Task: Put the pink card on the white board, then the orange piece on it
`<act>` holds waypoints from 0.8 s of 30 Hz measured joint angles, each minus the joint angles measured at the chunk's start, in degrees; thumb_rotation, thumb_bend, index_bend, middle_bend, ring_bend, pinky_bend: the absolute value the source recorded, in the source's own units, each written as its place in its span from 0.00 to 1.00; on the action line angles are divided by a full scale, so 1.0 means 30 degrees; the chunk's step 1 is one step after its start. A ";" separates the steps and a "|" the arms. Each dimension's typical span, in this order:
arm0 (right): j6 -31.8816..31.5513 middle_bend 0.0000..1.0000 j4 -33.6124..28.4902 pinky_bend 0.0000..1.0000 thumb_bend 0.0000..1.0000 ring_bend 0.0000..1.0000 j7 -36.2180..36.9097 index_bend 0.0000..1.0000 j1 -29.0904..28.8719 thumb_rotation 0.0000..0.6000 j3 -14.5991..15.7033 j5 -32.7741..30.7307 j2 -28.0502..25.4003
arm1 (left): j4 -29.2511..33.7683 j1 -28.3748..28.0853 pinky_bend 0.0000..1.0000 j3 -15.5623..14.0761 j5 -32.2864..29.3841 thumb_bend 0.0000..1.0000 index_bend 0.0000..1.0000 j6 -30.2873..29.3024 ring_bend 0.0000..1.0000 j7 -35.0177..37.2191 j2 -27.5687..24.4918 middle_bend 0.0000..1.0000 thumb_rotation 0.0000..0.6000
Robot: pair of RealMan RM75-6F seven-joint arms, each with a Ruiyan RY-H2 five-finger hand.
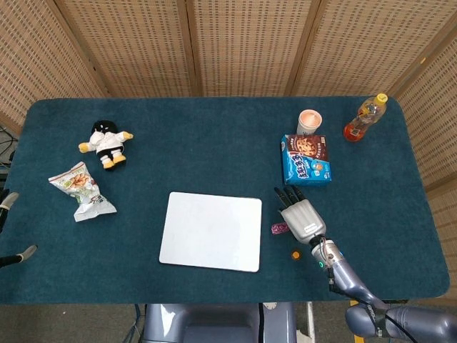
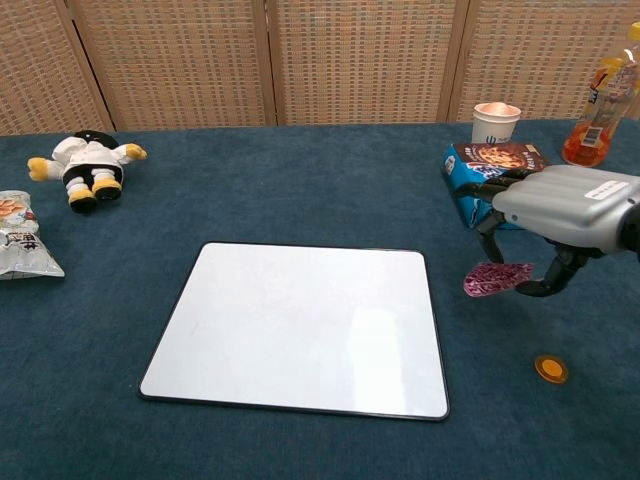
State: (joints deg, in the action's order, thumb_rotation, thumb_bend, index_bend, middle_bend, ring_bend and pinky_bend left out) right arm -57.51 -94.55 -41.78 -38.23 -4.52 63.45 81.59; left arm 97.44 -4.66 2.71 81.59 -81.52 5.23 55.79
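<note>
Step in hand: carrying the pink card (image 2: pixel 496 278) to the white board (image 2: pixel 300 325); judged as the first half of the task, not yet finished.
Right hand: the right hand (image 2: pixel 560 215) sits at the right of the chest view, pinching the card between its thumb and fingers, the card lifted clear of the table (image 2: pixel 300 190) and drooping a little.
Left hand: its open fingers show at the left edge of the head view.
Card position: just beside the board's right edge, right of centre in the frame, not yet over the white surface.
Orange piece: the orange piece (image 2: pixel 549 369) lies on the table at lower right, apart from the board and the hand.
How to do it well: move toward the frame's centre until the whole card is over the board, lower it flat, then spread the fingers; keep the grip steady, since the card looks thin and floppy.
Nearby: the blue box (image 2: pixel 478 175) stands just behind the hand; avoid brushing it.
</note>
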 measured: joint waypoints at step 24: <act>-0.3251 0.00 -0.3554 0.00 0.32 0.00 -0.8919 0.51 -0.4497 1.00 -0.1359 -0.6508 0.4901 | -0.0365 -0.0151 0.00 -0.0018 0.0001 0.00 0.00 0.0461 0.00 0.1120 -0.0333 0.00 1.00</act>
State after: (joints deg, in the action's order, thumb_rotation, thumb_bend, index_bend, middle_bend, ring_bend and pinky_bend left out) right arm -67.26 -105.22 -68.54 -51.72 -8.60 43.92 96.30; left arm 96.35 -5.11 2.66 81.59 -80.14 8.59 54.79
